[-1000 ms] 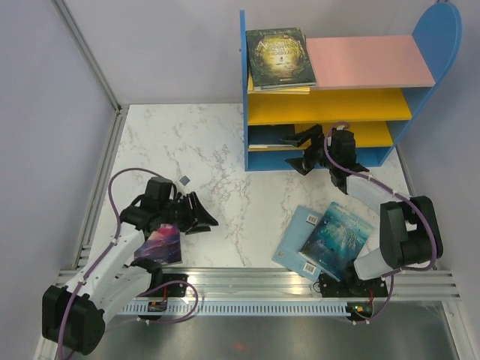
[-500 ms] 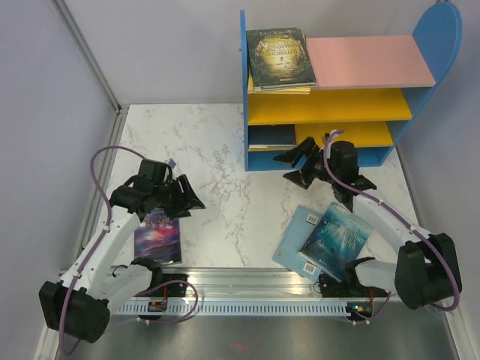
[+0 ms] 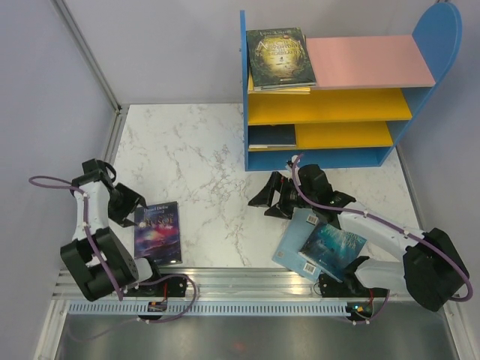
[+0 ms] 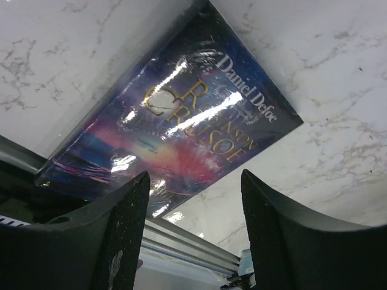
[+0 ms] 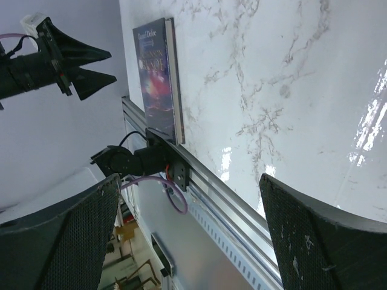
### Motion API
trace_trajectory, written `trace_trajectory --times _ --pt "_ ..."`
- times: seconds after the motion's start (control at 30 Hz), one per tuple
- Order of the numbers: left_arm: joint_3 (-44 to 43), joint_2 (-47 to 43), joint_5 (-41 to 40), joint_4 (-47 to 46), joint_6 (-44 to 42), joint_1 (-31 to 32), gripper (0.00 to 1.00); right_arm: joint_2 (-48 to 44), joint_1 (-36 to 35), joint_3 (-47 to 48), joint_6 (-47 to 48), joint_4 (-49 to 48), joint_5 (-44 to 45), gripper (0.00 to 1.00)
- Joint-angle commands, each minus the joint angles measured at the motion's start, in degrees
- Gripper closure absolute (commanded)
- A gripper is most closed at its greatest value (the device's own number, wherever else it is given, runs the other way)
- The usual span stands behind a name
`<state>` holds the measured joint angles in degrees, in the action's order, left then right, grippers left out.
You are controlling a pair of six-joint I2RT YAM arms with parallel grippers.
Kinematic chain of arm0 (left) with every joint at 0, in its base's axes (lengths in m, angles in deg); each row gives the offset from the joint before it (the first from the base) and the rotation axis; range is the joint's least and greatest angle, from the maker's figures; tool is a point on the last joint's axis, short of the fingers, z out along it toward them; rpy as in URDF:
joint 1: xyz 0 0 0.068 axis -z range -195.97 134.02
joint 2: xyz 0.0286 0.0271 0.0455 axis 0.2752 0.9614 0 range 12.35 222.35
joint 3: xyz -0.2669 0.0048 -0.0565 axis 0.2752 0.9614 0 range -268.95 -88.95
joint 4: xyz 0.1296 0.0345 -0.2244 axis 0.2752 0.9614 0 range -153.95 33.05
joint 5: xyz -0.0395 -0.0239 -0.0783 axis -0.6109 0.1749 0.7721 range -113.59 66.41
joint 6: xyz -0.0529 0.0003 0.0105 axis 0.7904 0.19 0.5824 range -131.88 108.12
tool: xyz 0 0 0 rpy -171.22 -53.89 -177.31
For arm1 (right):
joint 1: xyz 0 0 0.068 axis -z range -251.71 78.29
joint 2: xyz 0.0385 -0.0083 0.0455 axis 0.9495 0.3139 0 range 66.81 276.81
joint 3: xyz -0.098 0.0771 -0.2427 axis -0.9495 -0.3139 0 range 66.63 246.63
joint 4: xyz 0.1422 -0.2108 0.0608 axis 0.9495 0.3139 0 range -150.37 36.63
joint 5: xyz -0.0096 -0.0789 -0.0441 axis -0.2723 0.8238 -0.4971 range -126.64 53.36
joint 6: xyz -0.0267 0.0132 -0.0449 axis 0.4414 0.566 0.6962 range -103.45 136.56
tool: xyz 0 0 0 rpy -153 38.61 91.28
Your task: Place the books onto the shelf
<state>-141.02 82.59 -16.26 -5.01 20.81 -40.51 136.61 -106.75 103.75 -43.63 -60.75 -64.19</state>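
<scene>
1. The Robinson Crusoe paperback (image 3: pixel 157 232) lies flat, purple cover up, on the marble bench (image 3: pixel 202 150). It sits at the front left, with its near end close to the aluminium rail (image 3: pixel 255 279).

2. The left gripper (image 4: pixel 195 180) is just beside the left edge of this paperback. Its jaws stand apart with nothing between them. In the left wrist view we see the glossy cover and the author's name through the gap.

3. The right gripper (image 5: pixel 189 179) is above the bench, in front of the foot of the shelf (image 3: pixel 439 37). Its jaws are spread wide and hold nothing. They point leftward across the bench toward the paperback.

4. The teal ocean-cover book (image 3: pixel 334 246) lies on top of a light blue book (image 3: pixel 294 229) at the front right of the bench. Both are skewed to the bench edge.

5. On the shelf we note three books:
   - The dark green fantasy book (image 3: pixel 281 56) lies flat on the left end of the pink top board (image 3: pixel 371 60).
   - The edge of a yellow book (image 3: pixel 281 90) shows under it.
   - The dark navy book (image 3: pixel 271 136) lies flat at the left end of the lower yellow board (image 3: pixel 345 135).
</scene>
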Motion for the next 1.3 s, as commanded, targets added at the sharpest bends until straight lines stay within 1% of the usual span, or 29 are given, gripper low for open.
trace_trajectory --times 0.0,0.03,0.07,0.1,0.13,0.17,0.23,0.4,0.47,0.53,0.63,0.67,0.73,0.83,0.9,0.93,0.97,1.0,1.03,1.07,1.1,1.13,1.17,1.2,1.27 --pt "-4.69 5.77 -3.98 1.18 -2.81 -2.8 0.34 -1.77 -0.28 -0.74 3.93 1.95 -1.71 0.02" --pt "-6.27 7.27 -6.34 1.01 -2.63 -3.23 0.33 -1.6 -0.28 -0.91 4.37 2.57 -2.06 0.02" --pt "-6.89 8.85 -6.89 0.92 -2.28 -4.11 0.33 -1.25 -0.28 -1.17 4.89 2.67 -3.03 0.02" --pt "-7.07 11.39 -6.89 0.48 -2.02 -6.38 0.33 -1.07 -0.28 -1.44 5.16 2.75 -3.56 0.02" --pt "-6.29 12.72 -6.28 0.04 -1.67 -7.71 0.33 -0.81 -0.28 -1.44 5.42 3.1 -4.08 0.02" --pt "-5.33 13.78 -3.67 -0.48 -0.97 -8.68 0.33 -0.63 -0.28 -1.27 5.78 3.46 -4.44 0.02" --pt "-2.26 15.28 -2.41 -1.72 0.09 -9.74 0.35 -0.46 -0.2 -1.09 7.18 4.33 -5.49 0.02" --pt "-0.66 14.31 -5.57 -1.81 5.45 -10.01 0.34 -0.37 -0.28 -1.0 9.64 5.83 -7.08 0.02" --pt "0.83 16.68 -6.02 -2.68 7.3 -10.01 0.34 -0.63 -0.28 -1.35 10.0 6.27 -7.34 0.02" --pt "3.55 19.83 -3.83 -5.3 8.44 -10.01 0.35 -0.89 -0.28 -1.79 10.26 6.45 -7.78 0.02" --pt "8.03 20.82 -0.92 -10.4 9.67 -10.01 0.39 -1.59 -0.2 -2.05 11.05 7.32 -8.05 0.02" --pt "8.65 20.73 -0.22 -11.2 9.76 -9.48 0.43 -1.86 -0.28 -2.14 11.23 7.59 -8.05 0.02" --pt "10.14 20.47 0.84 -12.09 10.55 -8.34 0.46 -2.65 -0.2 -2.58 11.75 8.38 -7.61 0.02" --pt "12.08 19.59 1.28 -13.32 12.65 -4.48 0.52 -3.27 -0.02 -3.72 11.76 8.47 -6.99 0.02" --pt "13.92 18.19 2.94 -14.9 14.67 1.22 0.54 -3.01 -0.11 -4.25 11.76 8.29 -6.9 0.02" --pt "14.36 17.66 3.3 -15.34 17.38 3.77 0.54 -2.92 -0.11 -4.51 11.76 8.12 -6.9 0.02" --pt "14.8 16.44 3.74 -16.13 19.15 9.01 0.54 -2.83 -0.11 -4.6 11.67 7.94 -6.82 0.02" --pt "15.94 15.81 5.13 -16.92 21.26 11.85 0.55 -2.39 -0.11 -4.69 11.58 7.42 -6.9 0.02" --pt "16.56 15.29 6.19 -18.06 25.28 17.27 0.55 -2.13 -0.11 -4.78 11.58 7.24 -6.99 0.02" --pt "17.96 14.67 7.51 -19.46 27.58 20.02 0.55 -1.78 -0.11 -4.78 11.58 6.98 -7.08 0.02" --pt "18.41 13.97 10.04 -22.87 31.96 22.92 0.55 -0.82 -0.11 -4.87 11.58 6.37 -7.17 0.02" --pt "18.41 13.88 10.85 -23.95 33.74 26.08 0.55 -0.37 -0.11 -5.04 11.41 5.84 -7.25 0.02" --pt "18.06 13.96 11.3 -24.83 35.24 31.08 0.56 0.07 -0.11 -5.13 11.23 5.22 -7.25 0.02" --pt "16.32 14.4 11.82 -25.88 36.3 32.95 0.56 1.03 -0.11 -5.31 10.53 3.82 -7.34 0.02" --pt "11.76 14.14 11.57 -24.15 35.43 35.25 0.58 1.92 -0.2 -5.31 9.65 2.32 -7.6 0.02"
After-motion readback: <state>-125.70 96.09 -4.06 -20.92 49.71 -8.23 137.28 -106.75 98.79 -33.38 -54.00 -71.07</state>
